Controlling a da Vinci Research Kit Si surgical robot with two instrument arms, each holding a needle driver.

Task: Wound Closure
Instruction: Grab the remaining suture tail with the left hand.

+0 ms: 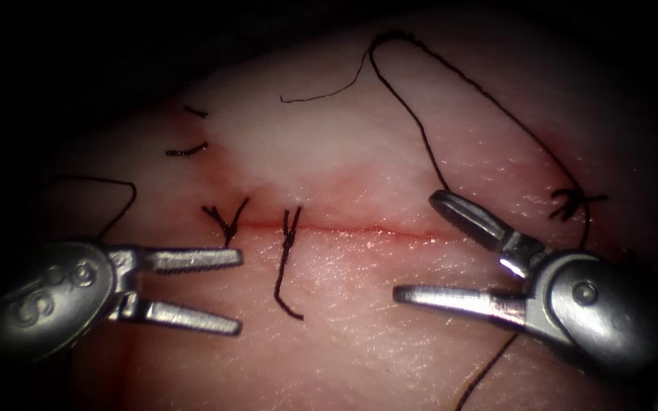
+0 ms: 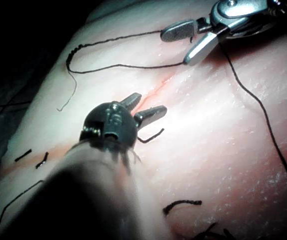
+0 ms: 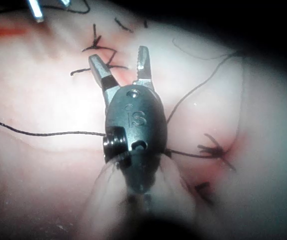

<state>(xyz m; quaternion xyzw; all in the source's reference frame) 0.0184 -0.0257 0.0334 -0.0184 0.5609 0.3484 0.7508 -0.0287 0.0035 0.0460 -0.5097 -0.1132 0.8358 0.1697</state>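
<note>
The cut (image 1: 344, 228) runs as a thin red line across the tissue (image 1: 344, 152), and everything here is placed off it. 2 knotted stitches sit on its left stretch: one with short splayed ends (image 1: 226, 221), the next (image 1: 289, 236) trailing a tail down below the cut. Above the cut's left end lie 2 short loose bits of thread (image 1: 188, 151). A long thread (image 1: 420, 137) loops high above the cut, drops toward its right end, and passes behind the right tool; another knot (image 1: 569, 204) sits beyond the cut's right end. The left tool (image 1: 239, 291) lies just below the cut's left stretch, shaft pointing right, jaws spread apart and holding nothing. The right tool (image 1: 414, 247) comes in at the cut's right end, jaws wide apart, the upper one reaching up to the cut, the lower one below it; it grips nothing either, though thread runs close under its body. No needle can be made out; where the long thread ends past the right tool is cut off from sight.
</note>
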